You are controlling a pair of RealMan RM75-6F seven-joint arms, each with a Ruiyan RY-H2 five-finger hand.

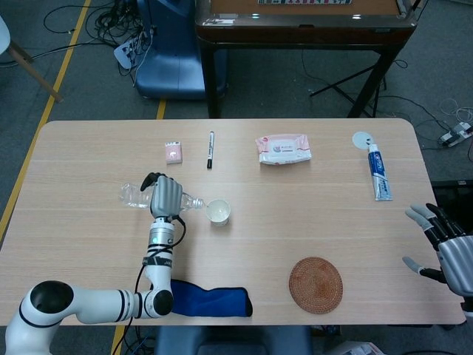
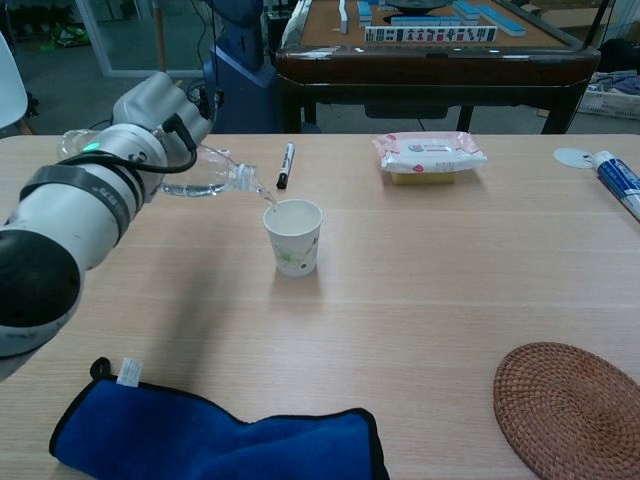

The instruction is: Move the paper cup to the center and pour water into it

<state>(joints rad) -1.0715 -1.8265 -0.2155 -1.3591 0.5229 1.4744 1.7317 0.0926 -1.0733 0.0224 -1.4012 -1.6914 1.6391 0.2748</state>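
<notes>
A white paper cup [image 1: 218, 212] [image 2: 293, 236] stands upright on the table, left of its middle. My left hand [image 1: 166, 197] [image 2: 160, 110] grips a clear plastic water bottle [image 1: 135, 196] [image 2: 205, 177] held tipped on its side, its mouth right over the cup's rim. A thin stream of water runs from the mouth into the cup. My right hand [image 1: 446, 245] hovers at the table's right edge with its fingers spread and nothing in it; the chest view does not show it.
A woven coaster [image 1: 315, 285] [image 2: 568, 404] lies front right, a blue cloth [image 1: 209, 301] [image 2: 215, 436] at the front edge. At the back lie a pen [image 1: 211, 149], a wipes pack [image 1: 283, 148], a toothpaste tube [image 1: 379, 173] and a small pink box [image 1: 173, 151].
</notes>
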